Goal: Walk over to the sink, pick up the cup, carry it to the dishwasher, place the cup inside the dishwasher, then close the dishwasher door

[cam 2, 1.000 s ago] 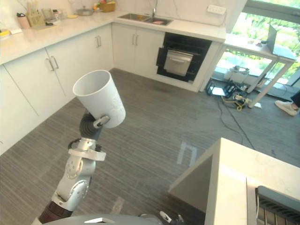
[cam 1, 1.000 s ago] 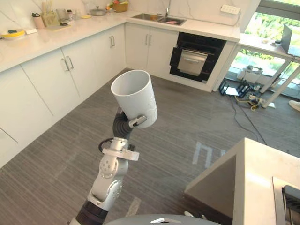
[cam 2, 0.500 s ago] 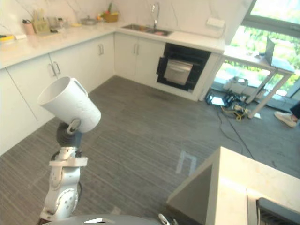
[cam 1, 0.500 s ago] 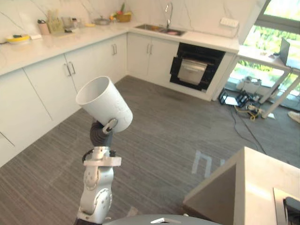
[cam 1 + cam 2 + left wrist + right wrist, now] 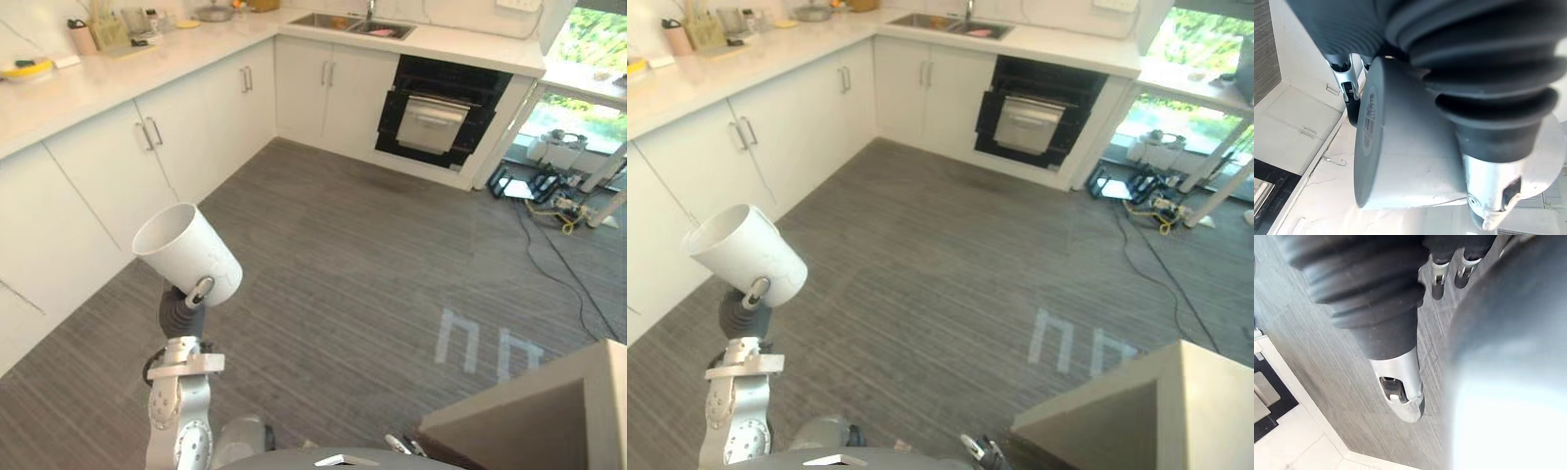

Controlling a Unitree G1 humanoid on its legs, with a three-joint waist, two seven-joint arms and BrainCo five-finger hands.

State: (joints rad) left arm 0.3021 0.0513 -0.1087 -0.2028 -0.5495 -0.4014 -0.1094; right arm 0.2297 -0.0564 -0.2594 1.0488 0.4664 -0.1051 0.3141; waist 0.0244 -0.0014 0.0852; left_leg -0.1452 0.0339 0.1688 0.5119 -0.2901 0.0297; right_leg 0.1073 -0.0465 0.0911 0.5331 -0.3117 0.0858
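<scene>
close to the robot's body, the left hand (image 5: 183, 311) is raised with its fingers (image 5: 1348, 91) and thumb curled round the white cup (image 5: 191, 253), gripping it at the base end. the cup is tilted, its open mouth facing up and toward the robot's left. the right hand (image 5: 1399, 382) hangs over the floor (image 5: 343, 264) with fingers relaxed and nothing in them. to the lower right, a corner of a pale island counter (image 5: 578, 401) juts in. grey wood-grain floor stretches ahead. white cabinets (image 5: 108, 166) run along the left under a pale worktop (image 5: 108, 73) holding small kitchen items. at the far wall the dishwasher (image 5: 438, 116) shows a black frame with a silver front panel; whether its door is fully open cannot be told. the sink (image 5: 353, 22) sits in the worktop just to its left.
</scene>
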